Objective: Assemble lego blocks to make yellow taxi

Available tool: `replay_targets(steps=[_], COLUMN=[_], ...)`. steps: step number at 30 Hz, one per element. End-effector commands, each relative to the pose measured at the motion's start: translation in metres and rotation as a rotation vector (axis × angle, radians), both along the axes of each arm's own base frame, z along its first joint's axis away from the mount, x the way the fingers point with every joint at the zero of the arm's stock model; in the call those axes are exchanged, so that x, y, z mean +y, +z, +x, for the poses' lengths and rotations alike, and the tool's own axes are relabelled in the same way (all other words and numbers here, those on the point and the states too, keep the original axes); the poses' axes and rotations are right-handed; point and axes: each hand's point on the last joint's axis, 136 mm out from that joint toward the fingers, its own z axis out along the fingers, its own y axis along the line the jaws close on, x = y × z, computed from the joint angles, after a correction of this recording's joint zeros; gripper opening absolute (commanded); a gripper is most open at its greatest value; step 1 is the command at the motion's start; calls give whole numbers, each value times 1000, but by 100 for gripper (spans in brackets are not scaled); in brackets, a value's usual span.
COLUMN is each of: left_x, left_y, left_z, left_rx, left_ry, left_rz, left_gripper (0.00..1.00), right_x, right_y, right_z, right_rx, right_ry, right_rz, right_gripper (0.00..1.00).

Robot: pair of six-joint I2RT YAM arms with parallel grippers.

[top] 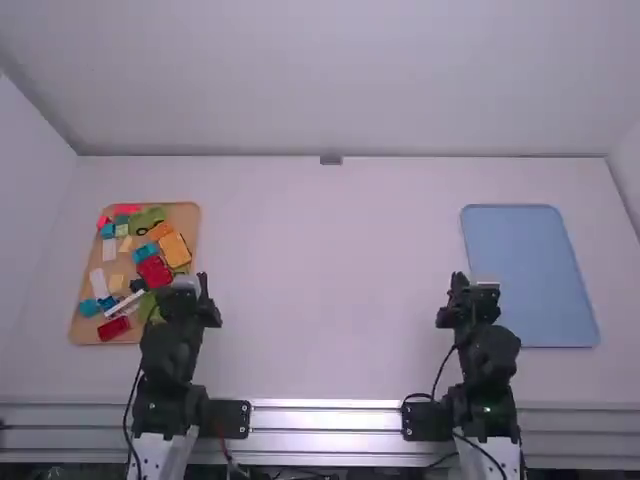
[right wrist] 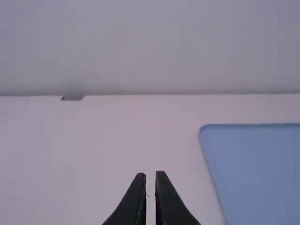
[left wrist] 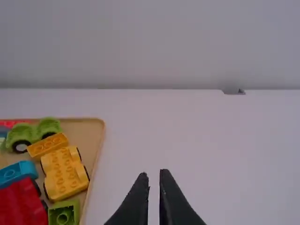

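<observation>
Item: yellow wheeled base (top: 175, 250), moulded plastic, oblong, rounded studs on top, black wheels along its sides. It lies in the tan tray (top: 187, 325) at the left of the white table (top: 330, 290), by the right rim. Its long axis runs away from me, far end leaning left, near end right; I cannot tell front from back.

Item: orange brick (top: 160, 231), studded, oblong, set aslant just beyond the base.

Lot, same tray: red wheeled block (top: 154, 271), green wheeled block (top: 147, 220), blue brick (top: 145, 251), red brick (top: 114, 328) and long white piece (top: 125, 303), the last lying diagonally.

Item: light blue tray (top: 530, 270), flat, smooth, rounded corners, at the table's right.

Item: my left gripper (top: 203, 279), near the tan tray's right rim. Fingers parted by a narrow gap, nothing between.

Item: my right gripper (top: 458, 281), near the blue tray's left rim. Fingers likewise slightly apart, holding nothing.
</observation>
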Motion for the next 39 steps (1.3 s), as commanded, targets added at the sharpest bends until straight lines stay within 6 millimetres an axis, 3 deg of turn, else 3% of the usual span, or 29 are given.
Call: replay_targets(steps=[1, 7, 15, 25, 33, 36, 37, 39], left_x=[4, 9, 20, 39, 55, 60, 60, 64], left_y=[25, 41, 73, 101, 116, 122, 123, 126], left_z=[-1, 1, 11, 35, 50, 58, 59, 63], left_rx=[-38, -35, -24, 37, 72, 99, 100, 121], left_ry=[26, 57, 125, 266, 388, 435, 439, 481], left_rz=[-1, -1, -26, -98, -167, -182, -186, -228], left_gripper=[11, 17, 32, 53, 67, 74, 74, 79], right_x=[10, 24, 57, 111, 148, 172, 174, 197], right_y=[33, 59, 109, 166, 172, 162, 161, 151], right_z=[0, 6, 28, 75, 112, 136, 137, 141], right_rx=[-42, -27, -17, -15, 42, 74, 74, 72], right_ry=[51, 126, 291, 534, 704, 814, 824, 972], right_rz=[-11, -25, -49, -89, -111, -126, -129, -156], right_gripper=[11, 17, 32, 53, 67, 74, 74, 79])
